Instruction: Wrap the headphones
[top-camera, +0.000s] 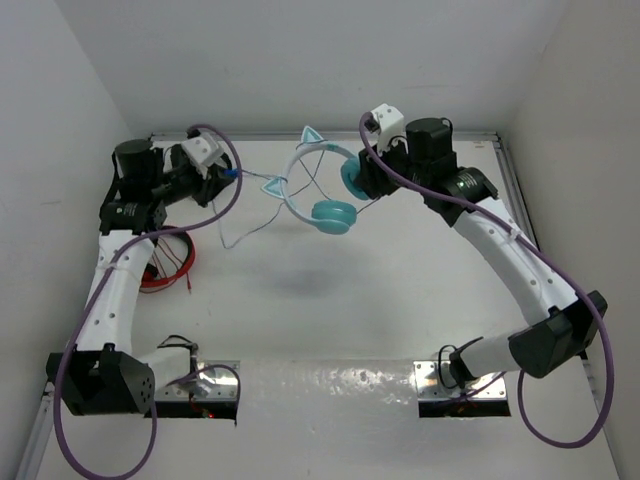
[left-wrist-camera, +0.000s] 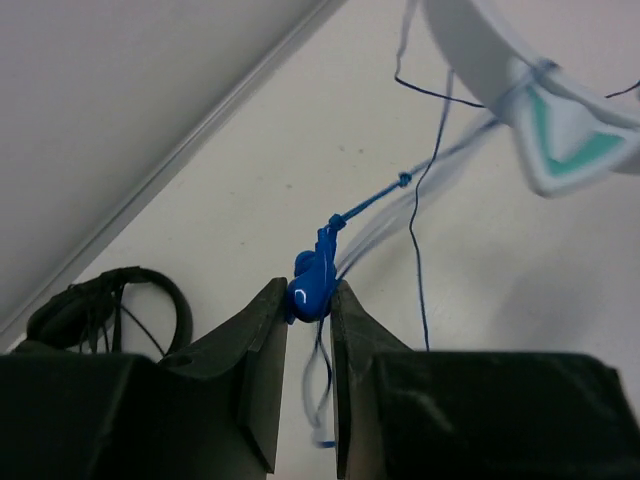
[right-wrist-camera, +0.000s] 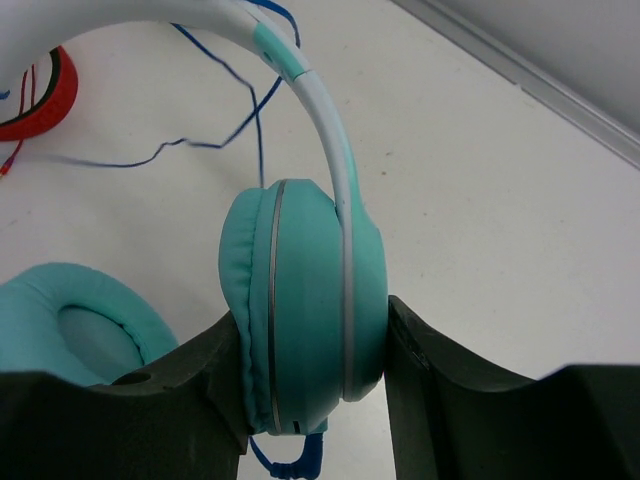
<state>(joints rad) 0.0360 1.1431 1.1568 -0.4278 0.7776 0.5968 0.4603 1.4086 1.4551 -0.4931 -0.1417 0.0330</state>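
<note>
Dark fingers of the left tool (left-wrist-camera: 308, 300) fill the bottom of the left wrist view, pinched together on the blue plug (left-wrist-camera: 313, 280) at the end of the headphones' thin dark cable (left-wrist-camera: 415, 220). From the plug the cable runs taut up to the pale headband, where a white cat ear (left-wrist-camera: 570, 145) with a teal centre shows, and more of it hangs in loose loops below the headband.

On the far side of the headphones (top-camera: 333, 214) from the plug, the right tool (right-wrist-camera: 315, 330) is clamped on one round turquoise earcup (right-wrist-camera: 300, 300), a finger pressed against each flat face. The second earcup (right-wrist-camera: 70, 310) hangs free just beside it, its cushion facing the right wrist camera.

In the top view the headphones hang between the two tools near the back wall, with a faint shadow on the white bench (top-camera: 350, 290) below them. Red headphones (top-camera: 165, 262) lie on the bench well apart from the teal pair, beside the left arm. Black headphones (left-wrist-camera: 100, 305) lie by the wall, beyond the plug from the headband.
</note>
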